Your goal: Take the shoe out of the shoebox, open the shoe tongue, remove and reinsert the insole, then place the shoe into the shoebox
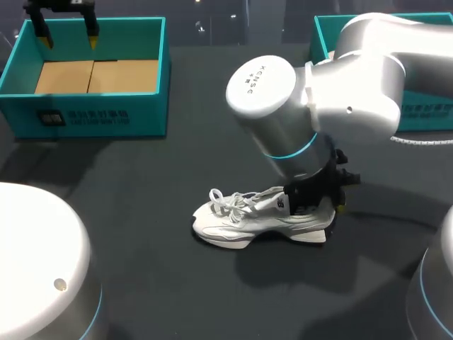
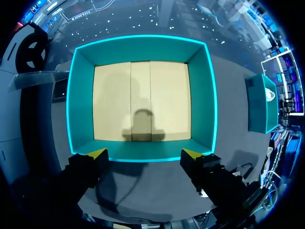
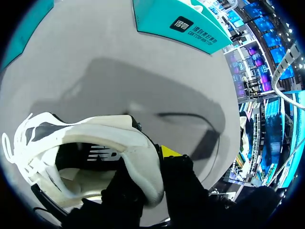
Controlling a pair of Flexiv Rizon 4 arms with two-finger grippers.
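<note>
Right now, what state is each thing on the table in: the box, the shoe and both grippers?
Shoebox: open, empty, cardboard floor bare.
Shoe: out of the box, upright on its sole on the table, laced.
Left gripper: jaws open, holding nothing, over the shoebox.
Right gripper: jaws shut on the shoe's heel.
Second teal box: cannot tell, mostly hidden behind the right arm.

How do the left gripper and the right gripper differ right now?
The left gripper hangs above the empty shoebox; the right gripper is down at the heel of the shoe. The left gripper's fingers stand wide open and hold nothing; the right gripper pinches the heel collar, one finger inside the shoe and one outside. Both have yellow tips.
</note>
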